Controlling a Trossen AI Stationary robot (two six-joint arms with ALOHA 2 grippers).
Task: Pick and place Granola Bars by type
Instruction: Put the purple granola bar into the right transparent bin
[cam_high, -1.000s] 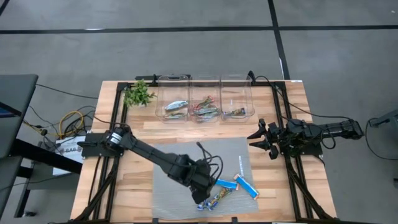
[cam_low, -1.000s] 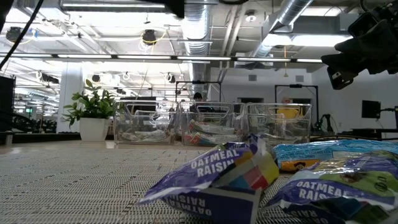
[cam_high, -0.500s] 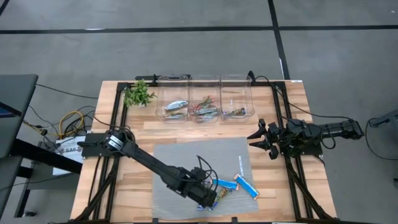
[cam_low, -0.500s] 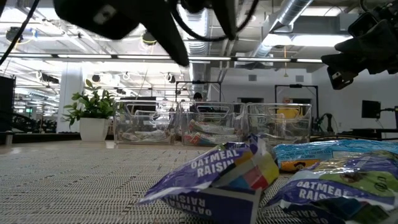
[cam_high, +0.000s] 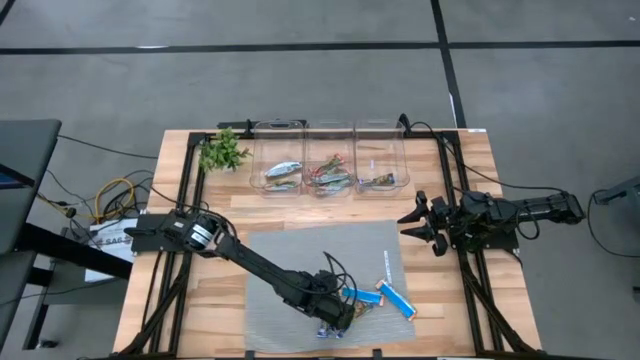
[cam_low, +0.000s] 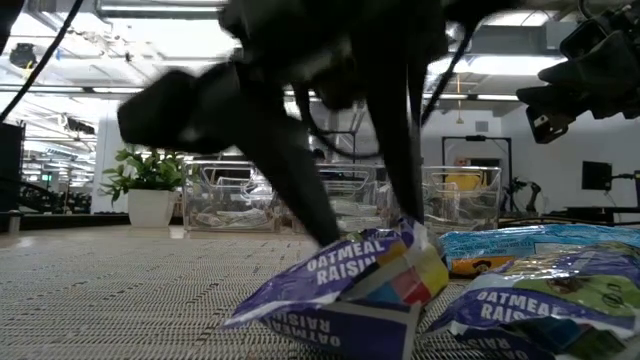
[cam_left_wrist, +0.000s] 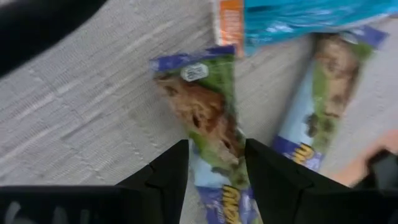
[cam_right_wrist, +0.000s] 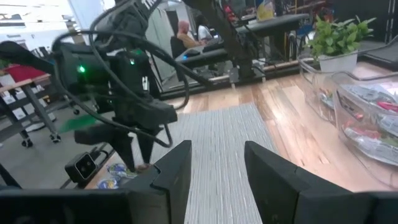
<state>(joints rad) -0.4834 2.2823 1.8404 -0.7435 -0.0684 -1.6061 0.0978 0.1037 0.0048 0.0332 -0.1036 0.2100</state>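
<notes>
Left gripper (cam_left_wrist: 214, 163): lowered onto the grey mat (cam_high: 290, 255) near the counter's front edge, fingers open astride an oatmeal raisin bar (cam_left_wrist: 208, 118), not closed on it. More bars (cam_high: 395, 297) are scattered just beside it; others are sorted into three clear bins (cam_high: 330, 160) at the back edge. Right gripper (cam_high: 418, 222): parked at the right edge, fingers apart, nothing held.
</notes>
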